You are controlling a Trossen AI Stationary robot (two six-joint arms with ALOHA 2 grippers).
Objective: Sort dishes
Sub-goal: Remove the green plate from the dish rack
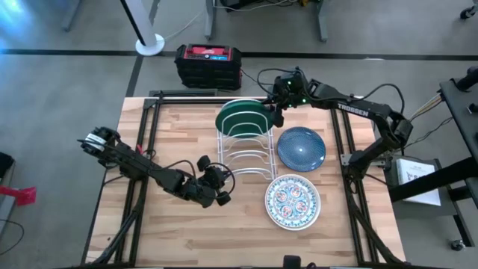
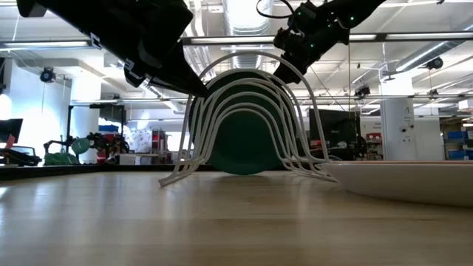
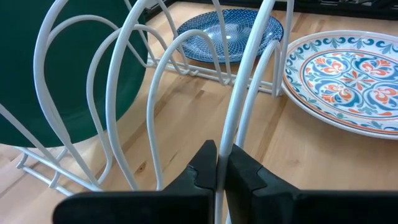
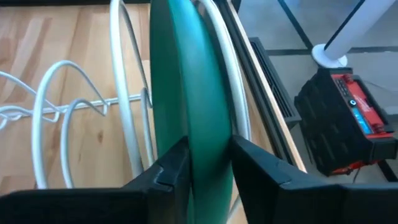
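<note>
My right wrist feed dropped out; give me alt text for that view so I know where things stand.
The right gripper has a finger on each side of the upright green dish, which stands in an end slot of the white wire rack. Wooden table lies behind the rack; a black and red case sits on the floor past the table edge.

A robotics lab or workshop. Exposed ceiling ducts (image 2: 244, 18) and fluorescent lights hang overhead. Equipment shelves (image 2: 451, 144) line the frame's right.
</note>
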